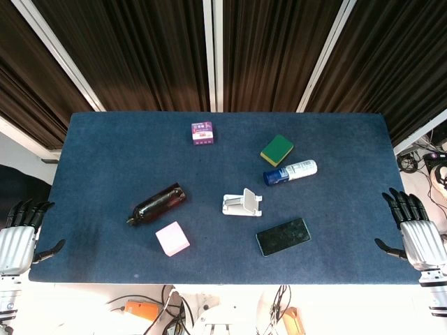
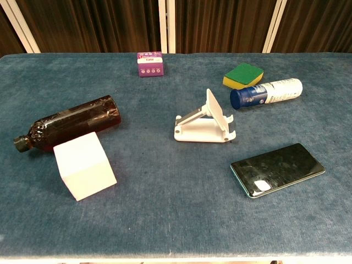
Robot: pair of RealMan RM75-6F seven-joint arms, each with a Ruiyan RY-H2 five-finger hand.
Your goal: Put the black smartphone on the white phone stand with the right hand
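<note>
We see a blue surface [image 1: 105, 174] from above. The black smartphone [image 1: 283, 236] lies flat, screen up, at five o'clock from the white phone stand [image 1: 242, 203], near it but not touching. Our right hand [image 1: 415, 234] rests off the surface's right edge, fingers apart and holding nothing; our left hand [image 1: 19, 237] mirrors it at the left edge. A brown bottle [image 1: 156, 203] lies at nine o'clock from the stand, a pink cube [image 1: 172, 239] just below it.

Dark brown curtains [image 1: 279, 49] hang behind the blue-covered table [image 1: 112, 160].
</note>
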